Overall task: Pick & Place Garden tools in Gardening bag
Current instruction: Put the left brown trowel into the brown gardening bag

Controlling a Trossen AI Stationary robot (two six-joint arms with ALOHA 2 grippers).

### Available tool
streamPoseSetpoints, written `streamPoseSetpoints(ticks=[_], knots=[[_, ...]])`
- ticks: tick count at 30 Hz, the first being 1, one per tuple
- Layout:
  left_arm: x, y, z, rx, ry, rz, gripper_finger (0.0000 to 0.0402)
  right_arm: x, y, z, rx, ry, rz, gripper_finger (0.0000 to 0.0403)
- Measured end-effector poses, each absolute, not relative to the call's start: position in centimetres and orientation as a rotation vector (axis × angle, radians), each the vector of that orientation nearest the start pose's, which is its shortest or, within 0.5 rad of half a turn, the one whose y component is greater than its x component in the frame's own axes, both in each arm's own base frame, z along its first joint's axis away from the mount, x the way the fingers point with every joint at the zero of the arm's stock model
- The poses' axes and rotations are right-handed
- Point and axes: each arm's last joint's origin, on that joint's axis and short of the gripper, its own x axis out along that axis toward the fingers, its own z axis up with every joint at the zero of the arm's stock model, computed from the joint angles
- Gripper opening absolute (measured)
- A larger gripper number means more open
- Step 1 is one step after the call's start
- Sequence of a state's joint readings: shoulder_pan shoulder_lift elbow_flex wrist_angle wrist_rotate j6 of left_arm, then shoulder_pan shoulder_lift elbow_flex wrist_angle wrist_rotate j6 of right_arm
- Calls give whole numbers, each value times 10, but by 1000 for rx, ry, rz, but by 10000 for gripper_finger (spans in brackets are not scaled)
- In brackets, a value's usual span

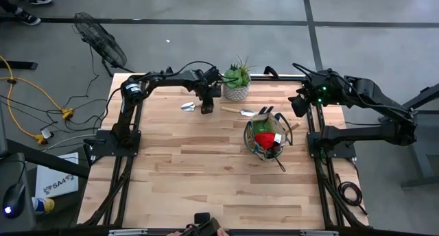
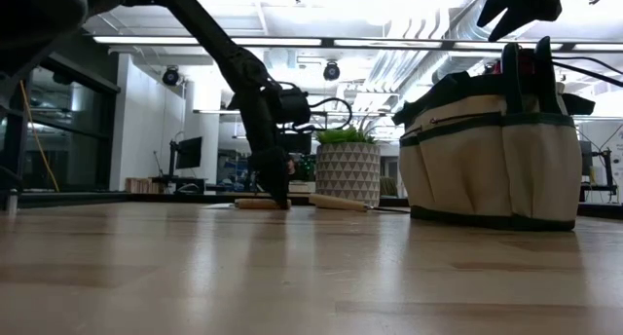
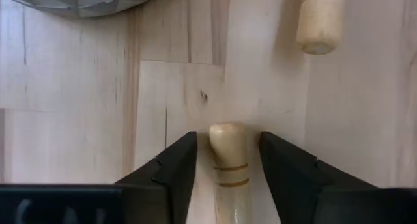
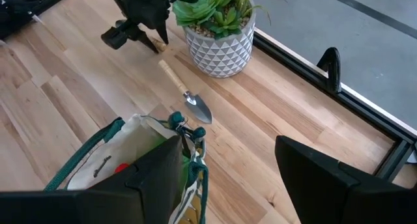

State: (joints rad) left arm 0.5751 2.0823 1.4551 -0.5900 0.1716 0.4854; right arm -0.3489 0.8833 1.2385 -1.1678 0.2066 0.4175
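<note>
Two wooden-handled trowels lie flat on the table's far part. One trowel (image 1: 188,106) has its handle end (image 3: 228,160) between the fingers of my left gripper (image 3: 228,142). That gripper is open and points steeply down, with a gap showing on each side of the handle. The second trowel (image 4: 186,88) lies between the plant pot and the gardening bag (image 1: 267,136). The khaki bag stands upright at the centre right with a red piece (image 1: 265,138) and other tools inside. My right gripper (image 4: 228,165) hangs open, raised above the bag's far right side.
A green succulent in a white patterned pot (image 1: 236,85) stands at the far edge, close beside my left gripper (image 1: 206,102). The second trowel's handle end (image 3: 319,25) lies just to the right of the straddled one. The near half of the table (image 1: 206,188) is bare wood.
</note>
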Motion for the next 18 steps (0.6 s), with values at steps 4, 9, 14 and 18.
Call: streamPoseSetpoints(ticks=[4,9,14,18], knots=[[352,222,148,-37,1181,78,112,118,-49,379,442,699,-689,238],[351,222,148,-63,1186,92,56,118,-49,379,442,698,-689,238],[349,220,152,-90,1192,103,56,118,-49,379,442,699,-689,238],[344,217,173,-97,1155,129,56,118,-49,379,442,698,-689,238]])
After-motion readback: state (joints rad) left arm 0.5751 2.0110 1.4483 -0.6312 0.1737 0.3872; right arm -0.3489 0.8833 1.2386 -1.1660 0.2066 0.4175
